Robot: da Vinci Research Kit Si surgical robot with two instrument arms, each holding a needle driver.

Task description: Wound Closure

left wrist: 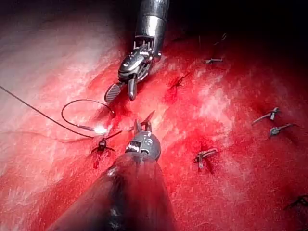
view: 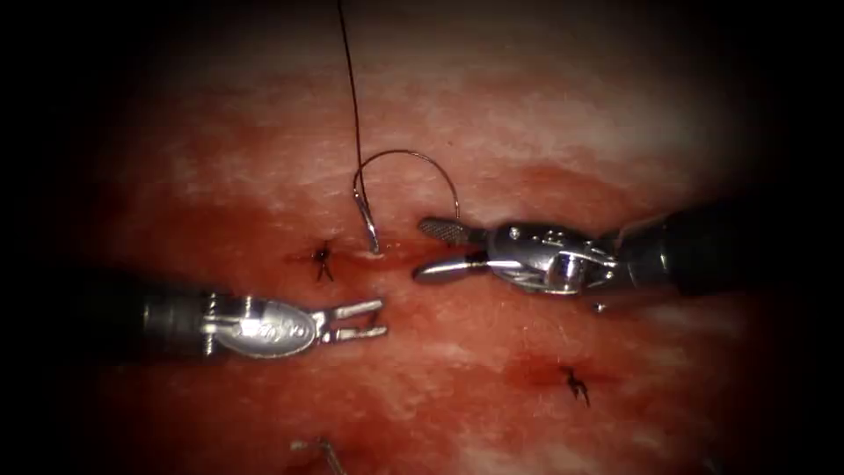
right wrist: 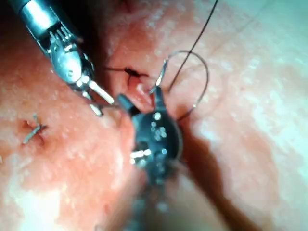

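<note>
Between open claws, curved needle [view: 406,163] arches from tissue [view: 527,132].

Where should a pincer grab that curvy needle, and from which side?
Probably on the top of the needle's arch, coming from above. The arch stands free above the tissue, while its tip end goes into the tissue at the cut and the thread leads from it. Both the left pincer and right pincer are open, holding nothing.
</note>
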